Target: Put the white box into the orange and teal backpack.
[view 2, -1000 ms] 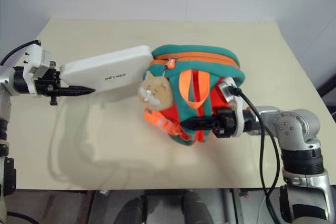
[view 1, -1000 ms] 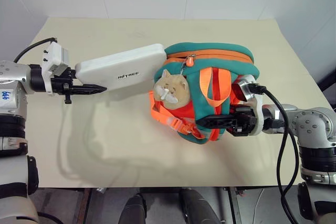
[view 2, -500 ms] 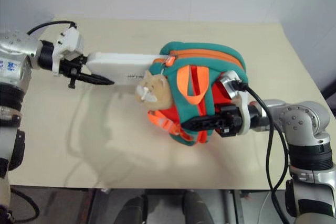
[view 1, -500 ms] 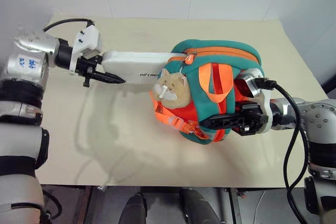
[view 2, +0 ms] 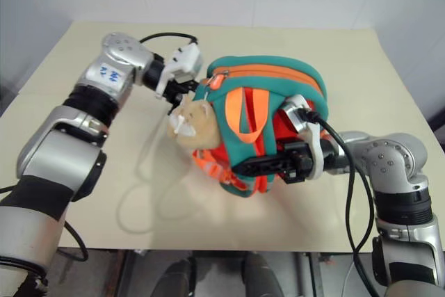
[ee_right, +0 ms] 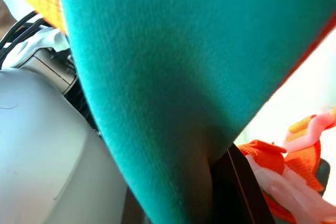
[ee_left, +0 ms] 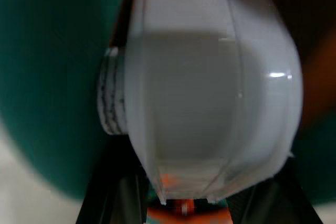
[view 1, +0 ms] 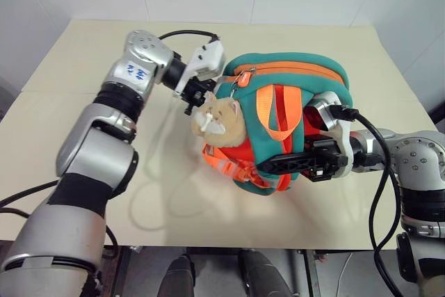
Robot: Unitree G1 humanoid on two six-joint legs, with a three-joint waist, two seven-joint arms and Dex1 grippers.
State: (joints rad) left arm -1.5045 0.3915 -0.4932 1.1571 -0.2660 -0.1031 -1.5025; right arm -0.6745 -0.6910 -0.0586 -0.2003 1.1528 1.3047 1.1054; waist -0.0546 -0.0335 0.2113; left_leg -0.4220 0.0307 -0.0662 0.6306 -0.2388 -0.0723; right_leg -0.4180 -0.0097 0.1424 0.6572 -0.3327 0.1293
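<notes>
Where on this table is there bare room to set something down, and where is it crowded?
Bare table lies along the back edge behind the orange and teal backpack, across the near-left stretch by the left arm, and at the front edge below the plush cat charm. The middle is crowded: the left gripper with the white box presses at the bag's side, the right gripper clamps a strap.

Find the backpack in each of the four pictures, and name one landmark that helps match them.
Left eye view: backpack in the centre of the picture.
Right eye view: backpack in the centre, a little further left.
Left wrist view: its teal fabric beside the white box.
Right wrist view: teal fabric close up.
Landmark: plush cat, seen in both eye views.
</notes>
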